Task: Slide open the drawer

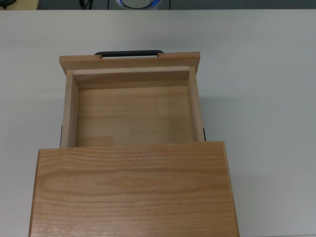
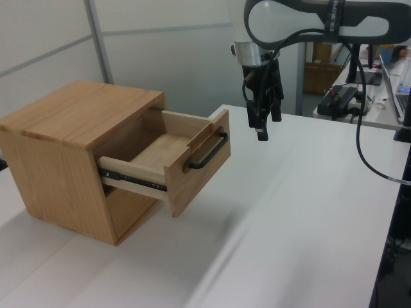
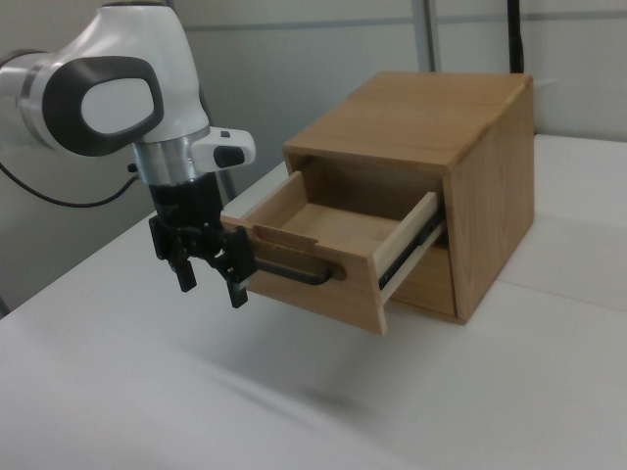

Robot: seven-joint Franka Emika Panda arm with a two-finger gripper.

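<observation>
A: One drawer, pulled well out of the wooden cabinet. Check?

B: Yes. Top view: drawer tray is bare inside, front panel toward the top view's top edge, black bar handle sticking out past it. Cabinet top covers the back of the tray.

A: Rails?

B: Black slide rail visible along the drawer side in the left view. Right view shows the other rail too.

A: Gripper position?

B: Gripper hangs in the air in front of the drawer, pointing down, off the handle. In the left view it sits to the right of and above the front panel, clear gap between them. In the right view the gripper overlaps the left end of the handle, but that's just the line of sight.

A: Jaws state?

B: Jaws apart, holding nothing. Right view shows two fingers with a gap between.

A: Touching the desk?

B: No. Fingertips are up off the white desk. Shadow smear on the desk below in the right view.

A: Arm in the top view?

B: Not in view there. Just cabinet, drawer, white desk.

A: Background?

B: Grey wall panels behind the cabinet, cluttered bench at the left view's far right.
</observation>
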